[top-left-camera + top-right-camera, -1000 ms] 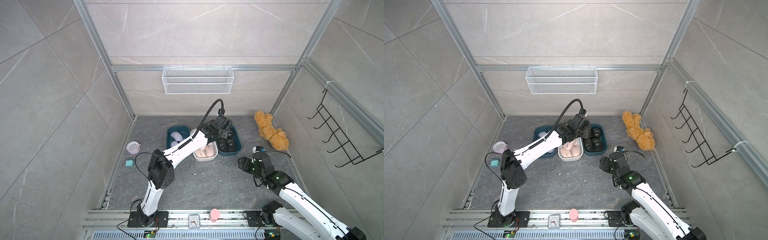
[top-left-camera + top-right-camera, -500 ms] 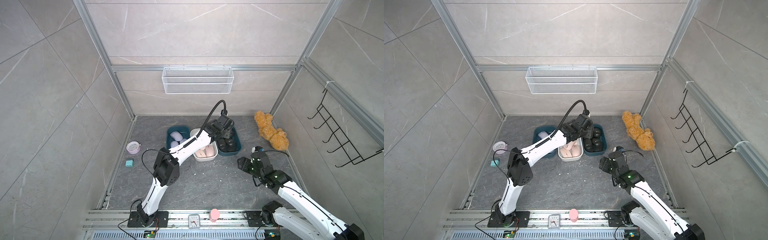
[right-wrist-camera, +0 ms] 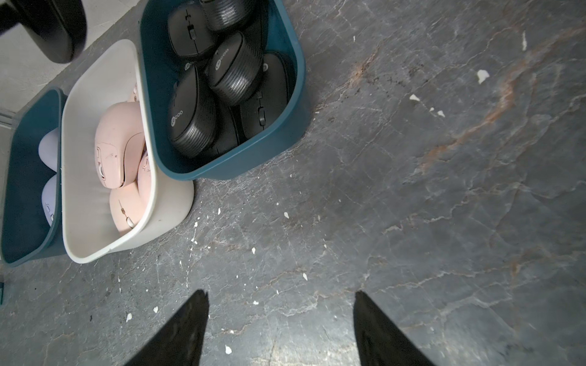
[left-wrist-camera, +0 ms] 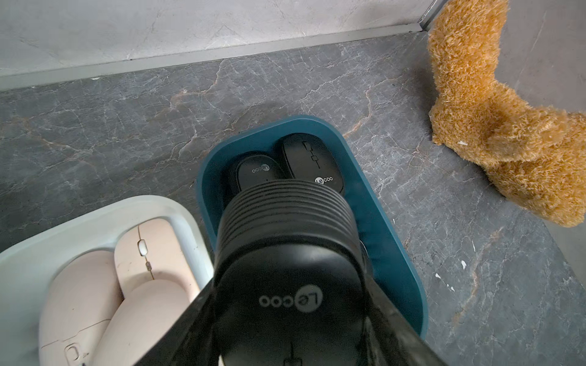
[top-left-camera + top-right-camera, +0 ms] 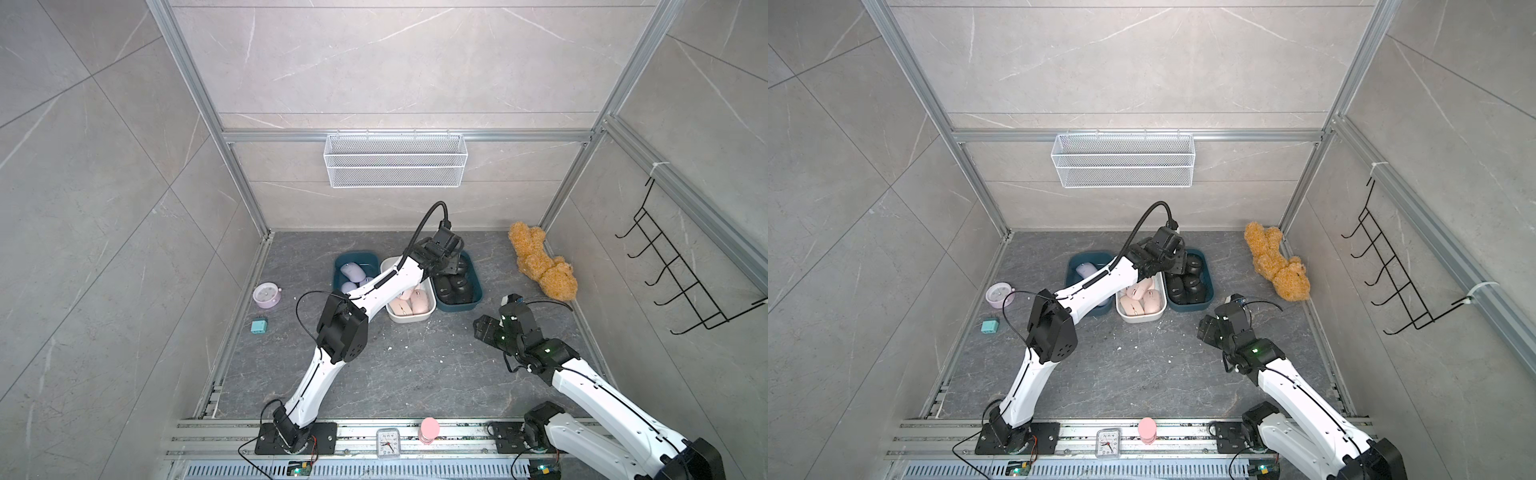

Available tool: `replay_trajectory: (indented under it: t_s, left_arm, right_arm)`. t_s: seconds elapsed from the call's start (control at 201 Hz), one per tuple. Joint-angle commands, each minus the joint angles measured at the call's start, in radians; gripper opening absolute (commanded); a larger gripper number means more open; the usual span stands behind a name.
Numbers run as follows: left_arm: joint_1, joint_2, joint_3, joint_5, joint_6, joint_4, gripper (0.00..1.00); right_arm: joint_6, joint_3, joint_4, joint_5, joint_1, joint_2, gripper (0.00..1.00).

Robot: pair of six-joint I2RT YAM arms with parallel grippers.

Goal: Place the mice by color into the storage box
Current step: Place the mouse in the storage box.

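Currently the left pincer (image 4: 290, 282) pinches one black mouse (image 4: 285, 221) by its sides, logo facing the wrist camera, directly above the blue bin (image 4: 380, 221). That bin holds the other black mice (image 3: 234, 76). Touching it, the white bin (image 3: 95, 95) holds pink mice (image 3: 117, 142). The second blue bin (image 5: 353, 255), beyond the white one, holds lavender mice (image 5: 352, 271). Right pincer (image 3: 280, 293): spread, over the desk (image 3: 412, 190), near the bins.

Blk mice (image 3: 234, 73), teal bin (image 3: 272, 152); pink mice (image 3: 117, 142), wht bin (image 3: 171, 209).
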Motion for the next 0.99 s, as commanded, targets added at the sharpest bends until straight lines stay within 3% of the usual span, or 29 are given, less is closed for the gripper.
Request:
replay_trajectory:
  t_s: [0.0, 0.986]
  left_arm:
    - [0.010, 0.016, 0.062, 0.023, -0.014, 0.021, 0.48]
    - [0.024, 0.168, 0.158, 0.066, -0.064, 0.013, 0.48]
  right_arm:
    - [0.018, -0.021, 0.031, -0.011, -0.006, 0.011, 0.73]
    - [0.037, -0.069, 0.053, -0.062, -0.021, 0.020, 0.73]
